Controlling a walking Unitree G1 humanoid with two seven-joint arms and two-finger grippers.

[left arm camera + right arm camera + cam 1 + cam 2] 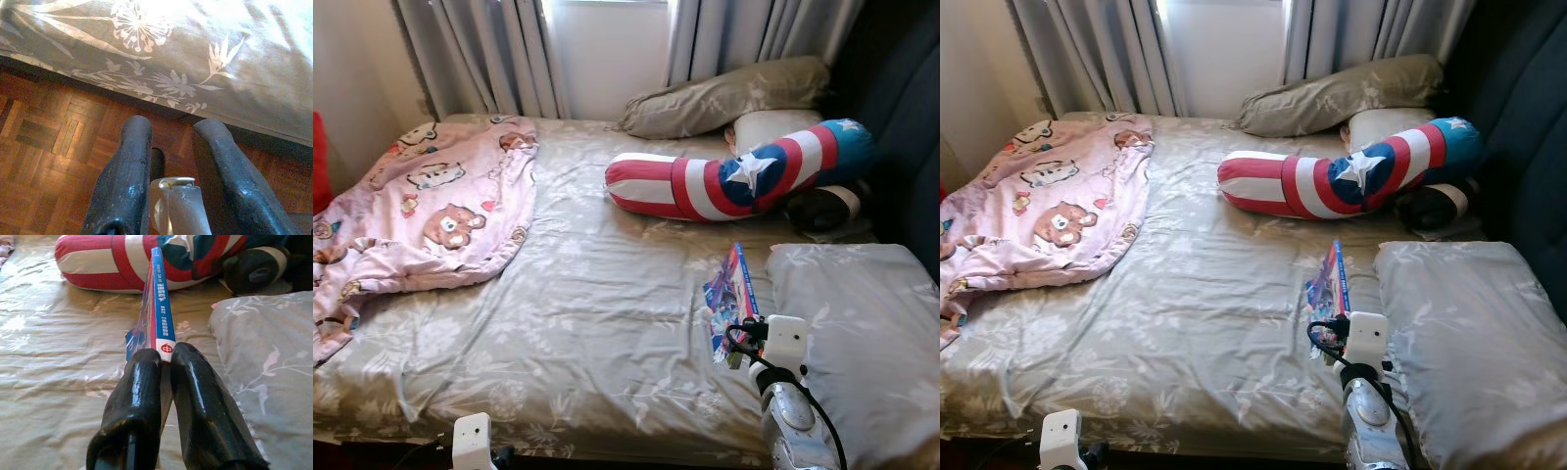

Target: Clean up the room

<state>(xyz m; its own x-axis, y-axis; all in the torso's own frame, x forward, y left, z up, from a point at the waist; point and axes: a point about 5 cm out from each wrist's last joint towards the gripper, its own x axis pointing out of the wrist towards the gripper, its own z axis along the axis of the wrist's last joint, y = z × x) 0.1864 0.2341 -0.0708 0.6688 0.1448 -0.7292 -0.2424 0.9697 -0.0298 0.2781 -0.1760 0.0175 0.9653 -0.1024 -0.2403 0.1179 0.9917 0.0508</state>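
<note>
While the right hand (164, 360) pinches its near edge, the book (732, 294) is held above the bed (578, 294).

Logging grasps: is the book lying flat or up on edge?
On edge: the right gripper pinches the book at its spine, covers vertical.

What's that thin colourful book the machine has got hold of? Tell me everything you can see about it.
The book is thin and looks like a paperback, with a blue spine carrying small print and a red-and-white logo at its near end, and a busy red, blue and pink cover. The right gripper pinches its near end by the spine, so it stands edge-up over the floral grey bedsheet, beside a grey pillow, pointing toward the striped star bolster.
</note>
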